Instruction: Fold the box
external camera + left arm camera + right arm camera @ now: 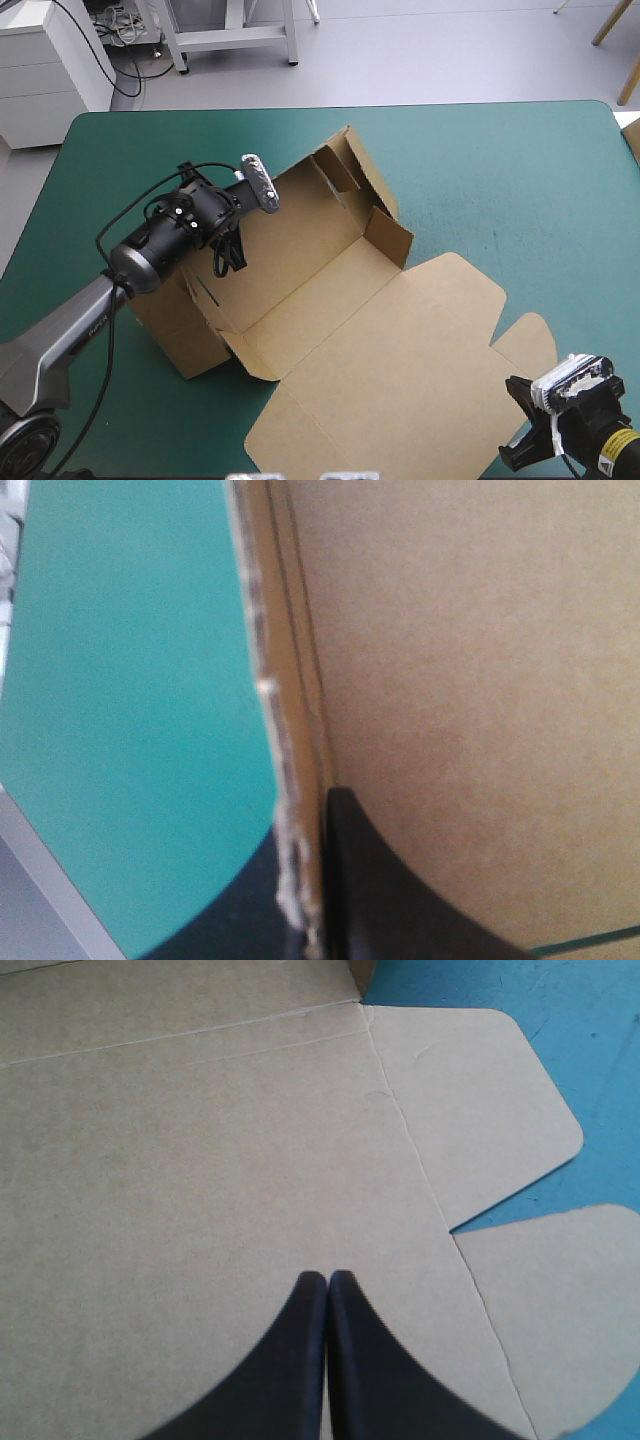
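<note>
The brown box (300, 270) lies at the middle of the table, half formed. Its far wall (345, 165) and short right wall (392, 235) stand up, and the lid (400, 370) lies flat toward the front with rounded tabs (530, 345). My left gripper (232, 255) reaches down over the box's left wall. In the left wrist view the left gripper (305, 820) is shut on the box (480, 680), the wall's edge between the fingers. My right gripper (518, 422) sits at the front right, beside the lid's corner. It is shut and empty, pointing across the lid (200, 1140).
The teal-green cover (500, 170) stretches wide to the right of and beyond the box. The table's left edge (60, 880) runs well away from the held wall. The table's front edge is near my right gripper.
</note>
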Robot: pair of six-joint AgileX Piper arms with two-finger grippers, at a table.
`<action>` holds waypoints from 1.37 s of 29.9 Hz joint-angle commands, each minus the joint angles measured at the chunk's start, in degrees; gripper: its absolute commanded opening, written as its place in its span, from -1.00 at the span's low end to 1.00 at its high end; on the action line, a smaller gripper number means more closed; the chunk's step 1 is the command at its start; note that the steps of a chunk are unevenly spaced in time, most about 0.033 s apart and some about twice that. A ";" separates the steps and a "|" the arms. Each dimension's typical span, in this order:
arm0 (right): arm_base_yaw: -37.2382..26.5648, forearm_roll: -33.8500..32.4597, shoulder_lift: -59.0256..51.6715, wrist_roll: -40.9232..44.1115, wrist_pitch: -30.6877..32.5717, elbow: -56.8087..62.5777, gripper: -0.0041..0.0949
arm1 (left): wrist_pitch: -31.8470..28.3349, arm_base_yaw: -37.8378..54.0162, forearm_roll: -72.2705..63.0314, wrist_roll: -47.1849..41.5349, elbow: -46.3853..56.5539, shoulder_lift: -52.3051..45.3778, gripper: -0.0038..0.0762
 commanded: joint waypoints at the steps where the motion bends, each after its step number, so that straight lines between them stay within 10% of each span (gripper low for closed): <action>1: -0.35 -0.48 0.57 -0.18 -3.74 -1.57 -0.96 | -5.01 -5.12 7.02 0.15 -1.97 -2.36 -0.92; 18: -0.35 -0.59 0.57 0.03 -3.74 -1.57 -0.96 | -14.14 -17.01 18.14 -1.13 -0.59 -2.47 -0.92; 41: -0.35 -1.22 0.57 0.15 -10.60 -1.47 -0.96 | -15.14 -25.31 51.57 -33.98 22.64 -9.48 -0.92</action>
